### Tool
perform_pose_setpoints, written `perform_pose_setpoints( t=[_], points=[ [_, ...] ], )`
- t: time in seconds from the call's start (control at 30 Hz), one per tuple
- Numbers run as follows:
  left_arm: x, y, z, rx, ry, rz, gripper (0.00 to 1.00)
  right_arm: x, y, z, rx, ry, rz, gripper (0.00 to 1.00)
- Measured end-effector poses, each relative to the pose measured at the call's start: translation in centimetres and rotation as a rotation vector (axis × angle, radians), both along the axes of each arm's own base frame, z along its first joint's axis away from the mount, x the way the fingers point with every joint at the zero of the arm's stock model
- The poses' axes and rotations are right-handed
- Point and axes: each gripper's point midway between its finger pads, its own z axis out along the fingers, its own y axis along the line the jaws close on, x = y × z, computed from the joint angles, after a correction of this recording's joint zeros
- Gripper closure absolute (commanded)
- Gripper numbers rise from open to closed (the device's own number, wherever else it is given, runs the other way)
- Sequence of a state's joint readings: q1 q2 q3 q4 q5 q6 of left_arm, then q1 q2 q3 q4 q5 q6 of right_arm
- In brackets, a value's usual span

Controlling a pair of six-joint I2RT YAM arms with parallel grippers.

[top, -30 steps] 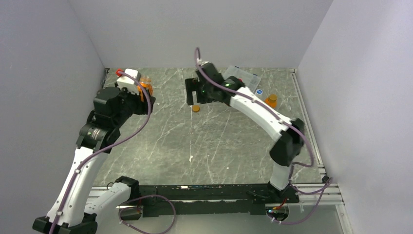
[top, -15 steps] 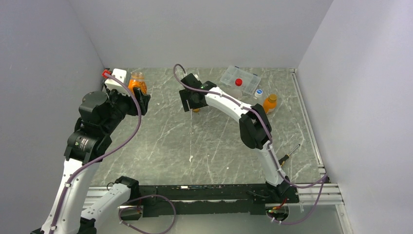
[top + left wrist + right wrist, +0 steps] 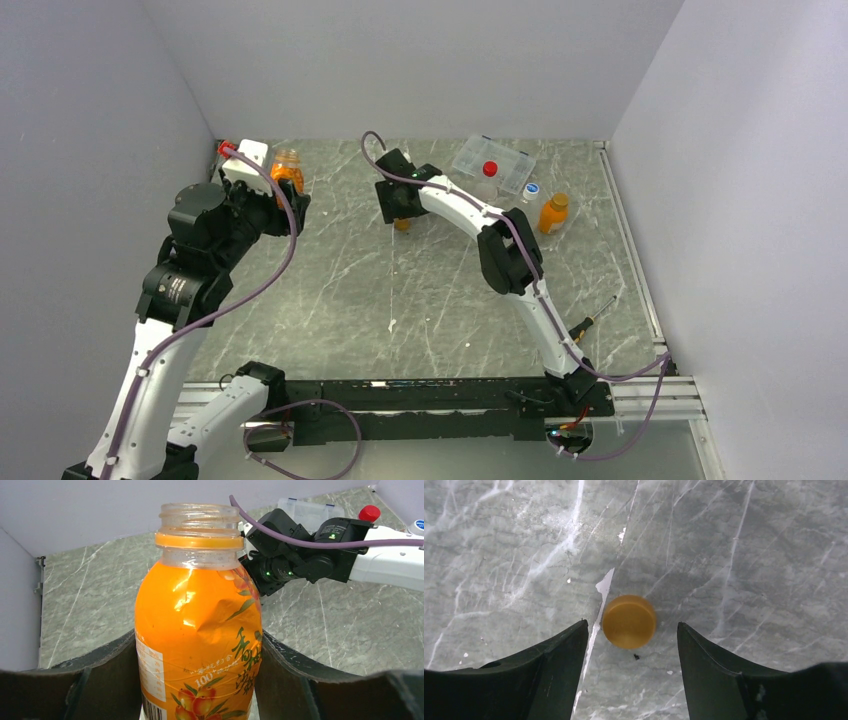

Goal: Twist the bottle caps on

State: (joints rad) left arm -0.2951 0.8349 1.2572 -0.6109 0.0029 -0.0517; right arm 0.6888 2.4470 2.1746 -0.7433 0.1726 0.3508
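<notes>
While left jaws hold one orange bottle [image 3: 197,635], one orange cap [image 3: 629,621] lies loose.

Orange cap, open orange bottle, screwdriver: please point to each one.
orange cap [image 3: 629,621], right wrist view, flat top.
open orange bottle [image 3: 200,630], left wrist view, label front.
screwdriver [image 3: 585,322], top external view, handle.

Orange bottle [image 3: 197,630] — base cropped (below).

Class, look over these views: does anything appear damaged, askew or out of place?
Yes: the uncapped orange bottle has a crumpled dent in its labelled side, seen in the left wrist view. Nothing looks spilled.
</notes>
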Motion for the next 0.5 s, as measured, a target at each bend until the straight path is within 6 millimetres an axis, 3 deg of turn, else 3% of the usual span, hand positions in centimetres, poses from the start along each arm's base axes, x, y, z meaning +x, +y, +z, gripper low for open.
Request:
perform_pose_setpoints(
  t=[0.2, 0.5],
  points=[
    [0.2, -0.1, -0.2, 0.011, 0.004, -0.007, 0.64, 0.0, 0.1, -1.6, -0.015, 0.018, 0.005, 0.39],
    [0.3, -0.4, -0.4, 0.014, 0.012, -0.023, 0.66, 0.0, 0.3, -1.5, -0.005, 0.025, 0.011, 0.41]
  ],
)
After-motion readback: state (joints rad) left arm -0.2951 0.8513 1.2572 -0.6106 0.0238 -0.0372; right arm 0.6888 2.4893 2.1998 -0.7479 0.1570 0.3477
